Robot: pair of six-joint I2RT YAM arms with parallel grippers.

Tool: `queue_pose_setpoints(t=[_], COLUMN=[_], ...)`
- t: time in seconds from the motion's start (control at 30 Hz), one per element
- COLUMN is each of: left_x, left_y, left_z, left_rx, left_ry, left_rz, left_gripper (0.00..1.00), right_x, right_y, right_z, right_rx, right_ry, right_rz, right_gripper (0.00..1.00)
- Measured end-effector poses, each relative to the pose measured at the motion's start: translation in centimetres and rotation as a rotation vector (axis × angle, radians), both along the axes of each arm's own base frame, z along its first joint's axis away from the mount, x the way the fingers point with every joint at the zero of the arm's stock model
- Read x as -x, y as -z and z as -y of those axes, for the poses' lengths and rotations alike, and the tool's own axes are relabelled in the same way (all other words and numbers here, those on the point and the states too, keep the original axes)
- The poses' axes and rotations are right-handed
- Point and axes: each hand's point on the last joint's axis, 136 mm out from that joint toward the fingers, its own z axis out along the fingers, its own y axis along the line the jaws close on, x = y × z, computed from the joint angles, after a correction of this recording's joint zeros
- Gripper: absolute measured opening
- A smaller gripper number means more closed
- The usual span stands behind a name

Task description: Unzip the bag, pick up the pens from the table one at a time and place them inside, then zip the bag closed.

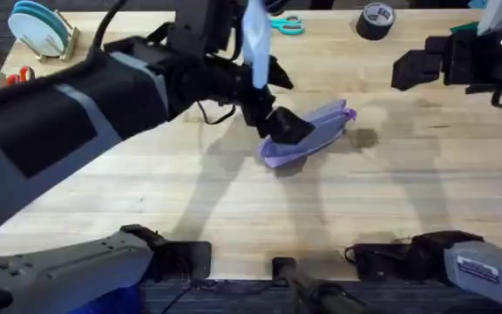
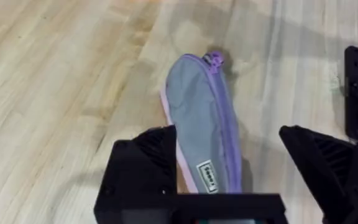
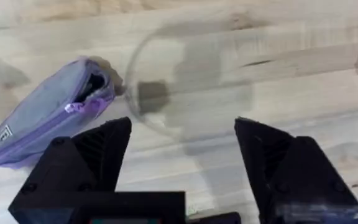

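Purple bag [image 1: 308, 133] lying mid-table [image 1: 146, 192], zip nearly closed, small gap at right end. Left gripper [image 2: 229, 168] spread wide over bag; right gripper [image 3: 182, 155] wide, empty. Final zipping judged remaining.

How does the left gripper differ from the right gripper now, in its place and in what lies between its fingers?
The left gripper is over the bag, which lies between its fingers; the right gripper is over bare table, with the bag off to one side. In the overhead view the left gripper is near the table's middle, the right gripper toward the far right. Both are open and hold nothing.
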Motion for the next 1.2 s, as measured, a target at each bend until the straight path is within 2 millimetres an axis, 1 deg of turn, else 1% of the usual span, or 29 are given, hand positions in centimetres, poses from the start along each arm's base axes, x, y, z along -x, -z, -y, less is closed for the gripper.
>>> queue_pose_setpoints(t=[0.13, 0.3, 0.53, 0.77, 0.83, 0.97, 1.03, 1.1, 1.2], left_x=[0.7, 1.5, 1.4, 0.7, 0.7, 1.3, 1.9, 2.1, 1.6], left_y=[-0.8, -0.4, -0.2, 0.3, 0.8, 2.9, 4.8, 5.5, 6.2], left_z=[1.4, 2.2, 2.2, 1.9, 2.2, 3.1, 3.8, 4.0, 4.3], left_rx=[-0.05, -0.088, -0.103, -0.133, -0.142, -0.18, -0.219, -0.229, -0.235], left_ry=[0.02, 0.034, 0.02, -0.008, -0.004, 0.028, 0.066, 0.077, 0.075], left_rz=[0.02, 0.034, 0.038, 0.052, 0.046, 0.006, -0.018, -0.027, -0.021], left_gripper=[0.994, 0.995, 0.995, 0.995, 0.995, 0.995, 0.995, 0.995, 0.995], right_x=[-0.3, -0.5, -0.6, -0.6, -0.6, -0.6, -0.6, -0.6, -0.6], right_y=[-0.1, -0.2, -0.3, -0.3, -0.3, -0.3, -0.3, -0.3, -0.3], right_z=[0.0, -0.1, -0.1, -0.1, -0.1, -0.1, -0.1, -0.1, -0.1], right_rx=[0.0, -0.001, -0.001, -0.001, -0.001, -0.001, -0.001, -0.001, -0.001], right_ry=[-0.003, -0.003, -0.003, -0.003, -0.003, -0.003, -0.003, -0.003, -0.003], right_rz=[0.012, 0.022, 0.026, 0.026, 0.026, 0.026, 0.026, 0.027, 0.027], right_gripper=[0.996, 0.996, 0.995, 0.995, 0.995, 0.995, 0.996, 0.996, 0.996])
